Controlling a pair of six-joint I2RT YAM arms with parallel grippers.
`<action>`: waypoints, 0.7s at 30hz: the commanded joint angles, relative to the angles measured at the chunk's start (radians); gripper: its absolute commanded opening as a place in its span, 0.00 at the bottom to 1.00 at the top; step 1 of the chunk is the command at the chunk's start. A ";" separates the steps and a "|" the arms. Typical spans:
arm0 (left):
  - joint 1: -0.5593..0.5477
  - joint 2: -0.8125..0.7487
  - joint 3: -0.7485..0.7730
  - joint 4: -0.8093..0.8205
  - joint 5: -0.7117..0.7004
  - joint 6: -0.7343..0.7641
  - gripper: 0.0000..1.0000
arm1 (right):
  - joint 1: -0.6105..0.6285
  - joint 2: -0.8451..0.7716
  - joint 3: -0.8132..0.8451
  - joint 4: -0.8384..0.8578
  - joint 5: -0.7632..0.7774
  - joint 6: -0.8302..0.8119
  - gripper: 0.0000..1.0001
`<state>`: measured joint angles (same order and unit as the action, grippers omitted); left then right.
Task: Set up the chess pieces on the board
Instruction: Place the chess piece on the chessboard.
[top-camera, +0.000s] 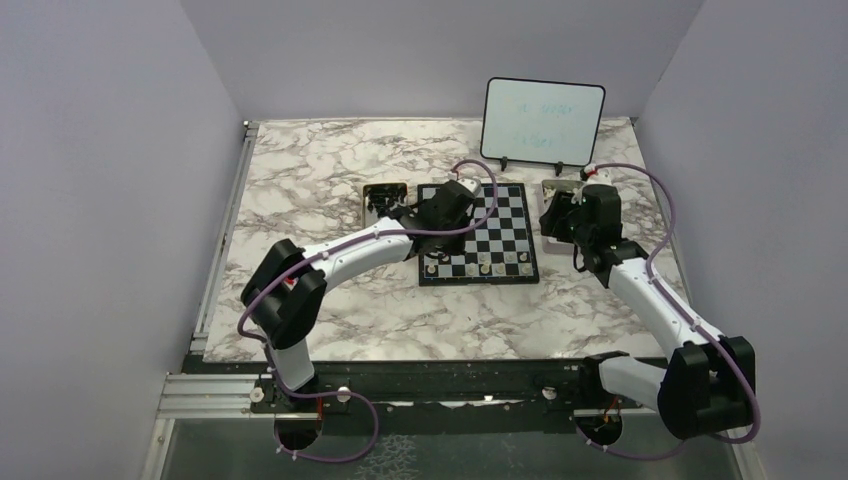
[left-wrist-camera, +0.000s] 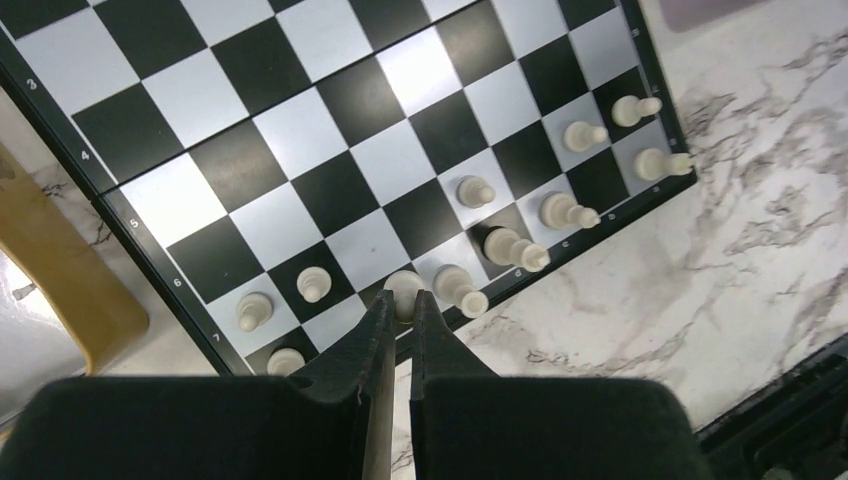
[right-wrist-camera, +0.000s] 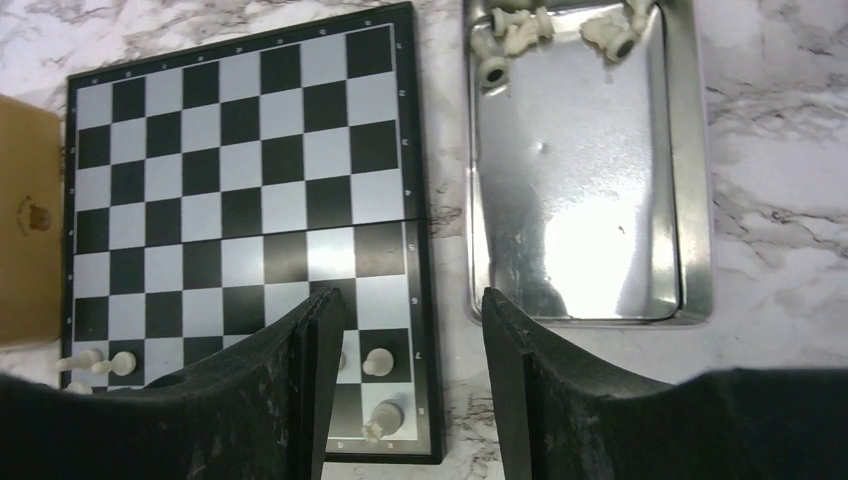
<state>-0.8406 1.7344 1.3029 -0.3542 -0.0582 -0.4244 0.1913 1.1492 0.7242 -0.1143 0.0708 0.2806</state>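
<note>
1. The left gripper, fingers nearly together, holds nothing, a cream piece standing behind its tips, bottom centre of the left wrist view, over the board edge row.
2. Other cream pieces stand along that edge.
3. The right gripper, fingers apart and empty, hangs over the board's right border; loose pieces lie at the top of the metal tray.

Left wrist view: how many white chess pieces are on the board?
11. Eleven white pieces stand in the board's two rows nearest the robot; one of them stands behind the left fingers' tips. The fingers may hide more.
</note>
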 joint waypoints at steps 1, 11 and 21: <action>-0.010 0.040 0.041 -0.037 -0.070 0.012 0.06 | -0.036 -0.009 -0.024 0.021 -0.065 0.021 0.57; -0.011 0.148 0.099 -0.085 -0.075 0.022 0.08 | -0.039 -0.031 -0.027 0.027 -0.057 0.011 0.57; -0.011 0.205 0.138 -0.126 -0.057 0.029 0.10 | -0.039 -0.040 -0.035 0.032 -0.052 -0.004 0.57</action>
<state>-0.8467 1.9141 1.4029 -0.4534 -0.1059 -0.4065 0.1555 1.1328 0.7040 -0.1078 0.0284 0.2874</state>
